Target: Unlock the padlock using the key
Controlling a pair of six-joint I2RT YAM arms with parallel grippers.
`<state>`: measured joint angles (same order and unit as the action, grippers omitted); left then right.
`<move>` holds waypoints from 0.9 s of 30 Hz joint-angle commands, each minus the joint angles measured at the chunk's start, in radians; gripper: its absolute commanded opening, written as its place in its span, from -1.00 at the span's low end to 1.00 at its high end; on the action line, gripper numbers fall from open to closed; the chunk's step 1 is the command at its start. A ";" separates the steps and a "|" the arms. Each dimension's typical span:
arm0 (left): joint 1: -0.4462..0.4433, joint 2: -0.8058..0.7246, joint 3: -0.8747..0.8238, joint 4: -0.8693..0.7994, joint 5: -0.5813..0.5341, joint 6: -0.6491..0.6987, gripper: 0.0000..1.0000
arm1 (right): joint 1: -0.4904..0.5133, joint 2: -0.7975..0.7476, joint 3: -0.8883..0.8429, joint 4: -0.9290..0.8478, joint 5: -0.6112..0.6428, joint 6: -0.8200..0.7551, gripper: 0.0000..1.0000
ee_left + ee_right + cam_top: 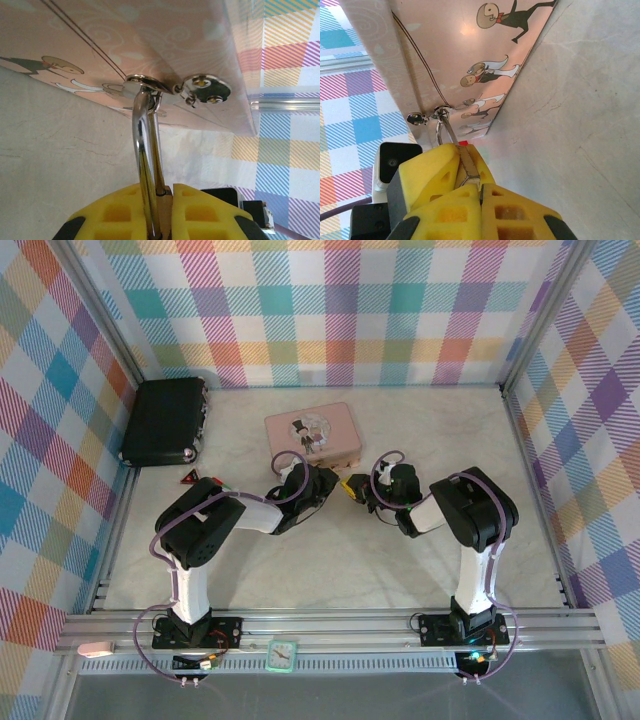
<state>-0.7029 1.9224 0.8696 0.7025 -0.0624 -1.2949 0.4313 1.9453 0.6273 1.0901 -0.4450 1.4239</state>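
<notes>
The pink tin (310, 432) lies with its lid down just above the middle of the overhead view, so its contents cannot be told; a black case (165, 420) lies shut at the upper left, well apart from it; the padlock (144, 155) hangs from the tin's small silver hasp (202, 90), its thin shackle running down the middle of the left wrist view from the tin's edge into yellow fingers, with only a sliver of brass body showing between them; a small red piece (189, 478) lies below the case; the worktop (330, 570) is pale and faintly marbled, enclosed by pastel plaid walls (330, 310) with a metal rail (330, 625) along the bottom and a little clock (283, 653) below it; both arms bend inward from their bases at the bottom of the overhead view and meet just below the tin's lower right corner; the left tool (162, 191) is clamped on the padlock low on its shackle; the right tool (480, 192) has its yellow fingers pressed together on a thin silver-grey piece, the key (469, 179), held against the padlock's lower end at the centre of the right wrist view, though the keyhole itself is hidden.
</notes>
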 commanded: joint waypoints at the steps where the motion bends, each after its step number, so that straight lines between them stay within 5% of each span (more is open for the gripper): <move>1: -0.019 -0.042 0.006 0.046 0.044 0.008 -1.00 | 0.007 -0.035 0.016 0.028 0.022 -0.022 -1.00; 11: -0.106 -0.015 0.026 0.052 0.088 0.003 -1.00 | 0.038 -0.075 0.085 -0.215 0.165 0.016 -1.00; 19: -0.123 0.005 0.036 0.077 0.131 0.017 -1.00 | 0.050 -0.108 0.178 -0.374 0.129 -0.028 -1.00; 27: -0.103 0.010 0.029 0.097 0.106 0.017 -1.00 | 0.063 -0.088 0.152 -0.307 0.108 -0.007 -1.00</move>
<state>-0.7311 1.9385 0.8764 0.7029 -0.1413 -1.2961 0.4656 1.8652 0.7483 0.6804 -0.3515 1.4250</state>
